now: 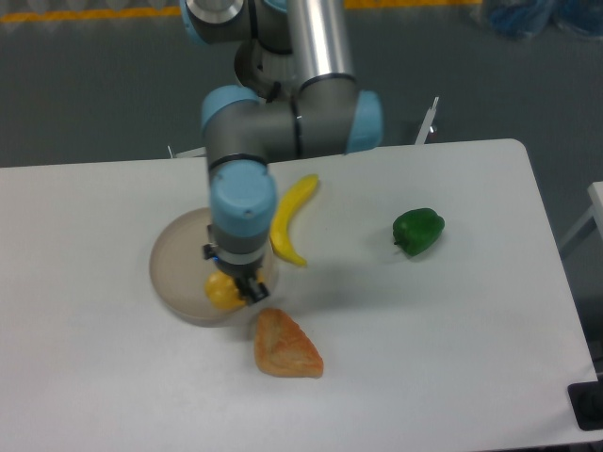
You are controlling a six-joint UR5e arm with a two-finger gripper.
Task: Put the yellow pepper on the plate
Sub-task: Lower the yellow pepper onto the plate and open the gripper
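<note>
My gripper (229, 284) is shut on the yellow pepper (222, 293), a small chunky yellow-orange fruit. It hangs over the near right part of the plate (176, 268), a round shallow beige-grey dish left of the table's middle. The arm's wrist covers the plate's right side. I cannot tell whether the pepper touches the plate.
A long curved yellow banana (289, 218) lies just right of the plate, partly behind the arm. An orange-brown triangular pastry (285, 345) lies in front of the plate. A green pepper (417, 231) sits at the right of the table.
</note>
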